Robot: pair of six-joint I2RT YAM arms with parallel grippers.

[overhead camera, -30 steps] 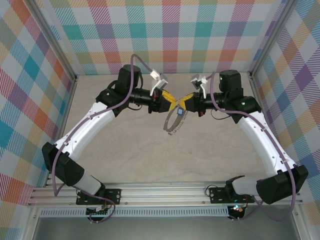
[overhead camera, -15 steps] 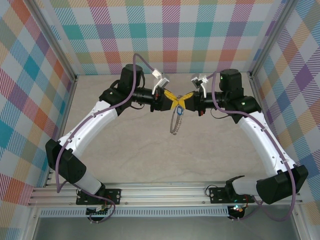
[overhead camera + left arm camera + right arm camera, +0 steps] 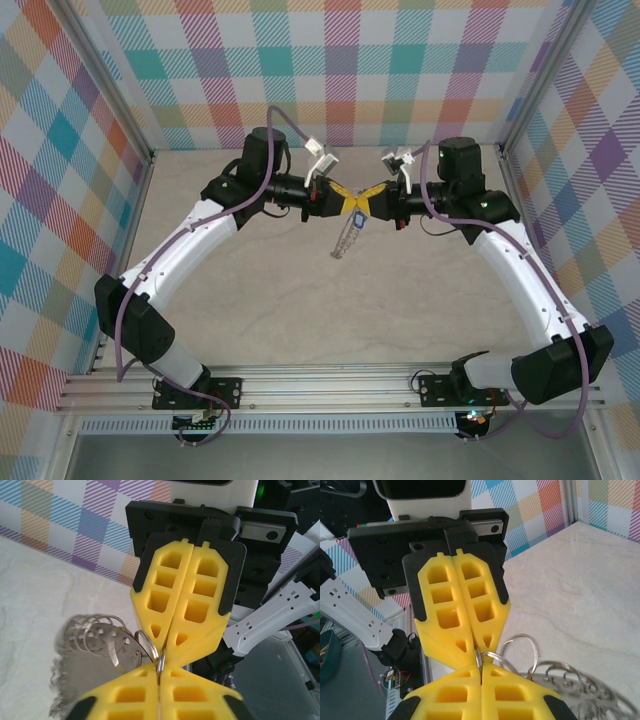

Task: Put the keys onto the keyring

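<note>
Yellow plastic on both sides: found the left gripper point(image 3: 344, 199) and the right gripper point(image 3: 363, 199) closed, nose to nose above the far half of the table point(image 3: 250, 300), nipping between them one short stretch of thin wire at the top of the keyring point(image 3: 345, 240). From the left wrist, picked out that wire in the seam of the left gripper point(image 3: 159, 672) at 6 o'clock, running up into the right gripper point(image 3: 166, 647) at 12. From the right wrist, read the same pinch mirrored, with shiny wire loops point(image 3: 520, 647) spilling toward 4 o'clock.

Traced the keyring down from the pinch in the overhead view: nearly edge-on, long axis leaning from 12 to 7 o'clock, seemingly clear of the table. Spotted the keys point(image 3: 357, 222) as a blue oval speck just beside the hoop's upper part, at about 5 o'clock from the pinch; could not make out the tiny silver key, nor tell whether threaded onto the wire or merely hanging alongside. Judged both arms equally near, and the coming move to hinge on that short drop from pinch to keys.

Noted thin grey metal for the hoop, fringed with small round loops, loose and likely to swing; hollow ribbed blocks tapering to wedge tips for the fingers point(image 3: 197, 590); pale marbled stone-look for the table
</note>
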